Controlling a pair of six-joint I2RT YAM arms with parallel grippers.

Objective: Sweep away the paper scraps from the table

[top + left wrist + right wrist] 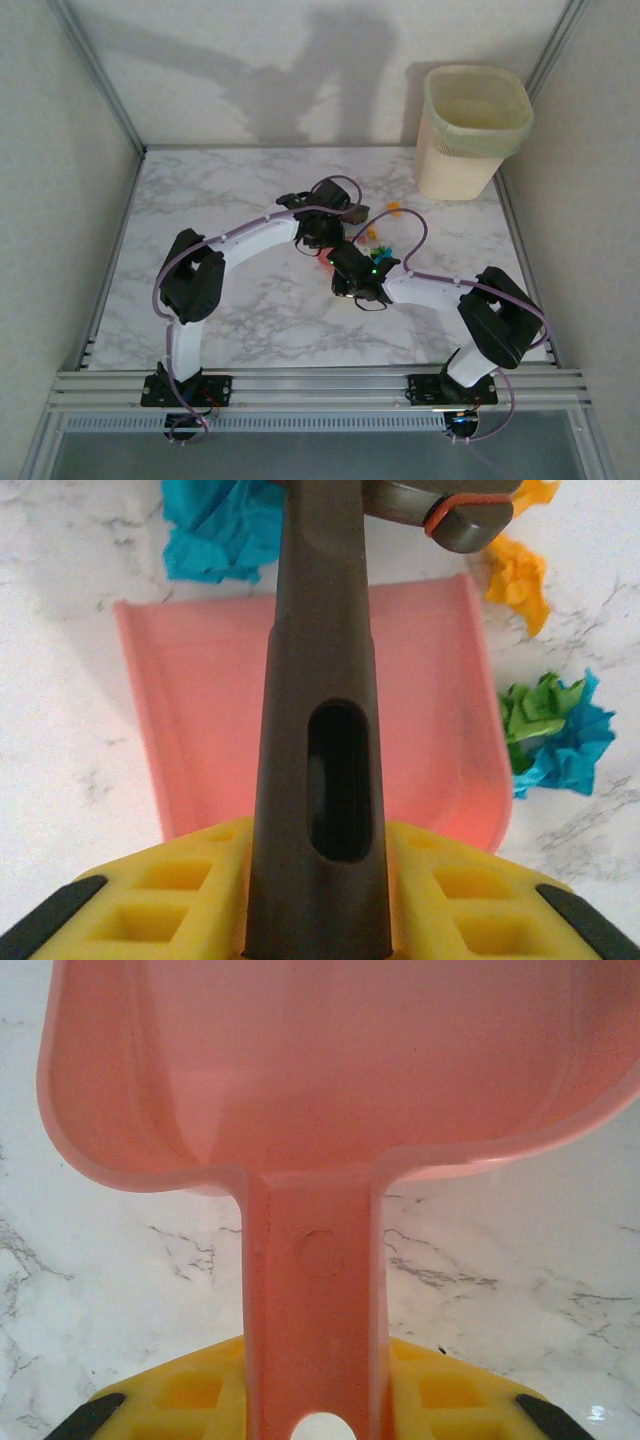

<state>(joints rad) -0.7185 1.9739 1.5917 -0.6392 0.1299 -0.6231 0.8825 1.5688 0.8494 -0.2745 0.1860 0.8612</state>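
My left gripper (318, 910) is shut on the dark brown brush handle (320, 730), which points down over the pink dustpan (200, 700) lying flat on the table (60, 730). Paper scraps lie around the pan: a blue one (215, 530) beyond its far left corner, an orange one (520, 580) off its right rim, and green (535, 705) and blue (570, 750) ones on the right. My right gripper (315, 1410) is shut on the dustpan's handle (315, 1300). From above, both grippers (318, 228) (352, 272) meet mid-table beside the scraps (378, 243).
A pale yellow waste bin (470, 130) stands at the table's back right corner. Off-white walls close in the left, back and right sides. A metal rail (320, 385) runs along the near edge with both arm bases on it.
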